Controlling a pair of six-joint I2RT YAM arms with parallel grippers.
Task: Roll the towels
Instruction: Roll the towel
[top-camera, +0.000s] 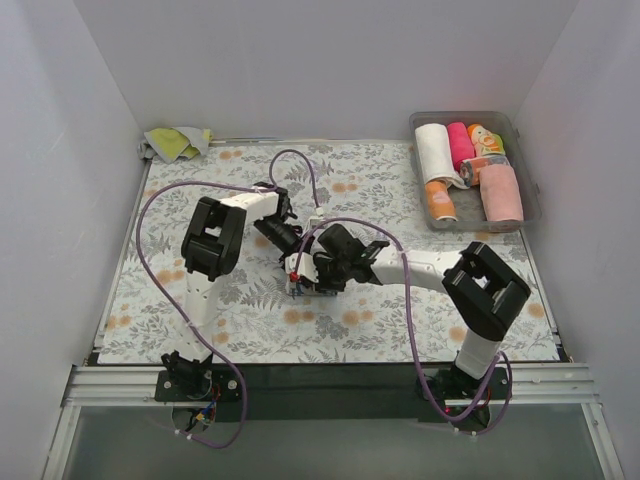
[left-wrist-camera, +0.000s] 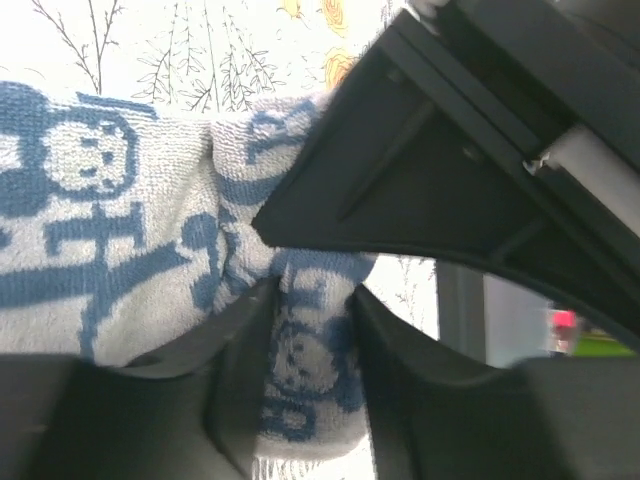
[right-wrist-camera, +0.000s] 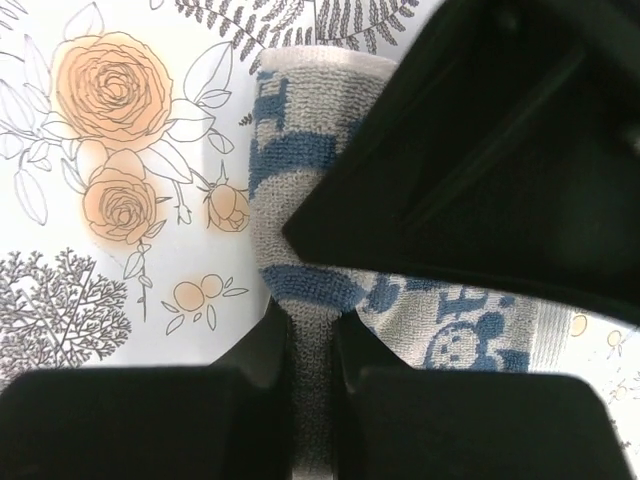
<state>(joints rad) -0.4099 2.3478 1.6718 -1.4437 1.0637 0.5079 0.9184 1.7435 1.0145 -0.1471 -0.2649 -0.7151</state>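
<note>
A white towel with blue cartoon print (left-wrist-camera: 120, 230) lies bunched at the middle of the table, mostly hidden under both grippers in the top view (top-camera: 300, 285). My left gripper (left-wrist-camera: 308, 340) is opening around a fold of it, the cloth still between the fingers. My right gripper (right-wrist-camera: 313, 345) is shut on another fold of the same towel (right-wrist-camera: 300, 190), with a printed part spreading to the right. In the top view the left gripper (top-camera: 283, 237) and the right gripper (top-camera: 322, 262) meet close together over the towel.
A clear bin (top-camera: 530, 185) at the back right holds several rolled towels, white, pink and orange. A crumpled yellow-green towel (top-camera: 177, 141) lies at the back left corner. The floral tablecloth (top-camera: 400, 200) covers the table.
</note>
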